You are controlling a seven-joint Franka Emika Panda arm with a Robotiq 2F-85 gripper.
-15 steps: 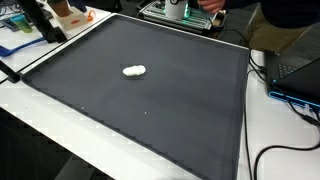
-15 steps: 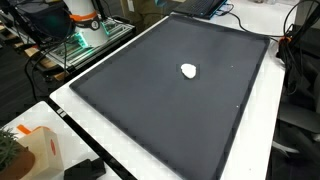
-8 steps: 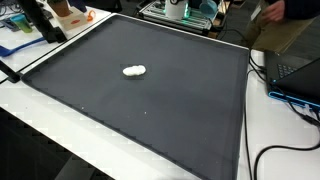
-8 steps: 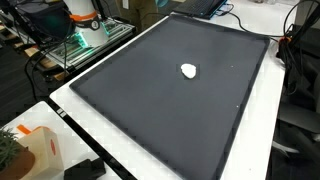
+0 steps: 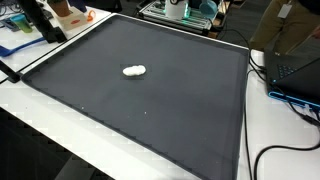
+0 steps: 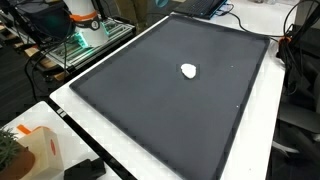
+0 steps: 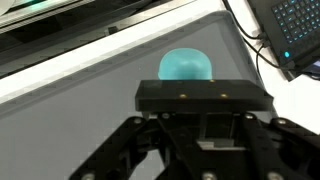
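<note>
Teal rounded object (image 7: 186, 65) is sitting upper centre of the wrist view, right past the gripper (image 7: 203, 97). It's showing as a smooth dome just above the gripper's black crossbar. The gripper is about half open. Can't tell whether it's pinching the teal thing or the thing is just sitting behind the tips, since the fingertips are hidden by the body.

Background in the wrist view: the black mat (image 7: 90, 75) is running across the left half, with a white table edge beyond it. A laptop (image 7: 292, 30) is poking in at upper right.

Both exterior views are showing the mat (image 5: 160, 110) (image 6: 160, 110) filling most of the frame. A small white lump (image 5: 134, 71) (image 6: 189, 70) is lying alone on it: left of centre in one, right of centre in the other. Nothing is touching it. The gripper isn't showing over the mat in either.

Progress, my read: early or idle. The white lump is lying untouched and well apart from the arm. The gripper is hanging by the mat's edge, not working over the mat. No teal thing is lying on the mat, so any handling there is looking not yet done.
</note>
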